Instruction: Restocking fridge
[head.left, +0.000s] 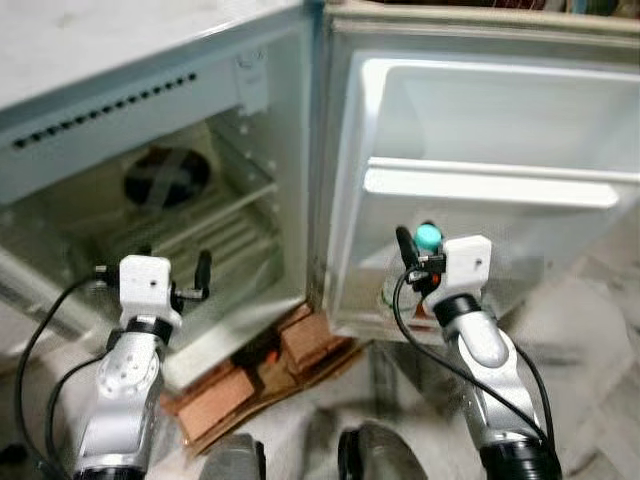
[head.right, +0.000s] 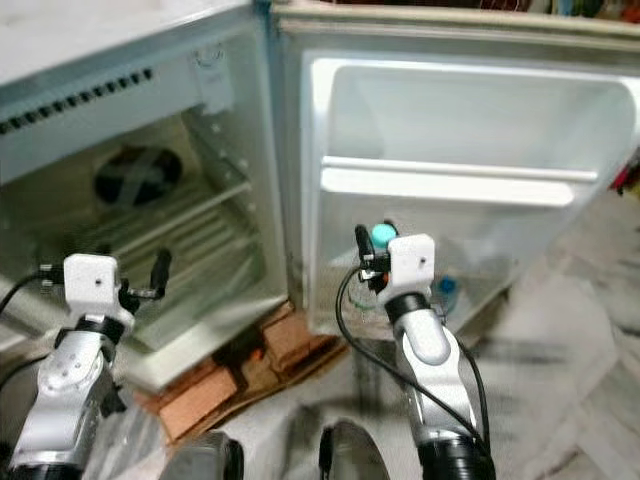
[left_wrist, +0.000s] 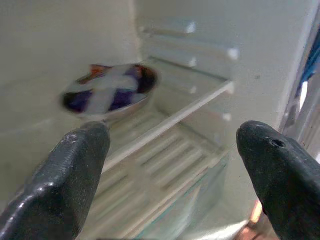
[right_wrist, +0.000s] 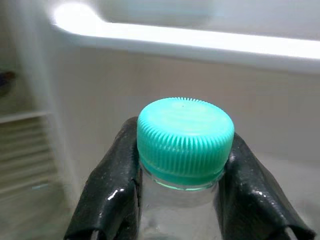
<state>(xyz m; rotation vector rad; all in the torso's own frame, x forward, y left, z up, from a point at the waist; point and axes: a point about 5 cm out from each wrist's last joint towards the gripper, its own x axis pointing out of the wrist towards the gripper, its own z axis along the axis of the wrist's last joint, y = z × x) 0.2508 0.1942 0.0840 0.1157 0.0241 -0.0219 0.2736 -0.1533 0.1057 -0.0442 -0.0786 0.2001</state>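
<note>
A clear plastic bottle (right_wrist: 175, 215) with a ribbed teal cap (right_wrist: 185, 138) stands upright in the right gripper (head.left: 415, 262), whose two black fingers (right_wrist: 112, 190) are pinched against the neck just under the cap, one on each side. The bottle is held in front of the open fridge door (head.left: 480, 190), low down near the bottom door shelf (head.right: 470, 290) and below the white door rail (head.left: 500, 186). A second blue-capped item (head.right: 446, 287) lies in that bottom shelf, too blurred to name.

The left gripper (head.left: 195, 280) hangs at the mouth of the fridge compartment (head.left: 150, 200) with its fingers (left_wrist: 75, 170) spread wide, touching nothing. Inside, a round dish (left_wrist: 110, 92) marked with a pale cross sits at the back above the white wire shelf (left_wrist: 165, 150). Bricks (head.left: 300, 345) and flattened cardboard (head.left: 260, 385) lie under the fridge's front corner.
</note>
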